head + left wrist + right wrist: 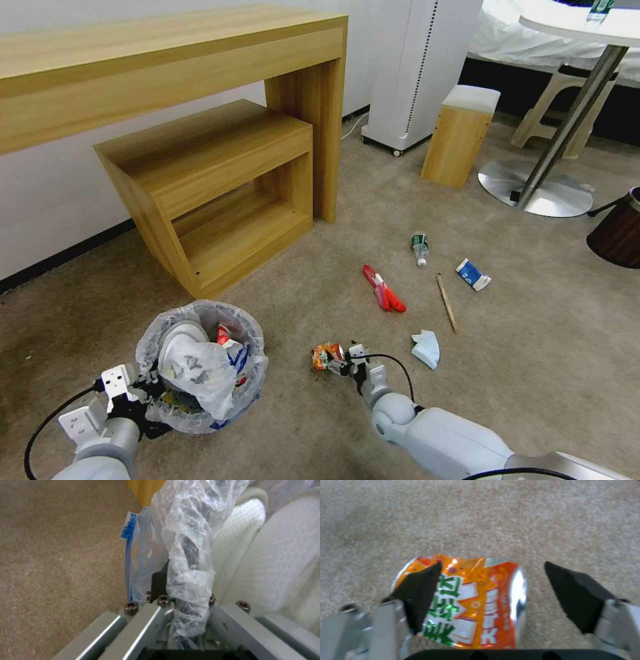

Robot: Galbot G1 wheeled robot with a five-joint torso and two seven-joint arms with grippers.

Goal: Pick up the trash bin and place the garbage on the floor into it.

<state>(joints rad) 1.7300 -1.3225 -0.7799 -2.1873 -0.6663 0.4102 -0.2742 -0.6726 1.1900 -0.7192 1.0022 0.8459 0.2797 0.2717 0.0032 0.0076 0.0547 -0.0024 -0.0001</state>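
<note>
Crushed can between my right jaws, bin held on my left

Head view gives me the layout: the trash bin (200, 367) sits on the beige floor (533, 373) in front of the wooden shelf unit (220, 193), packed with white slippers (183, 343) under its translucent liner. My left gripper (143, 393) is at its near rim. The left wrist view adds what the head view hides: the jaws are clamped on the bin's dark rim with the liner (190, 555) bunched over it.

My right gripper (343, 360) is low over the orange can (327, 355). From the right wrist view, the jaws stand apart, the crushed metal can (470, 602) lying between the black fingertips (420, 590).

Farther out on the carpet lie a red wrapper (385, 289), small bottle (419, 248), wooden stick (447, 303), pale tissue (426, 347) and a white-blue packet (473, 274).
</note>
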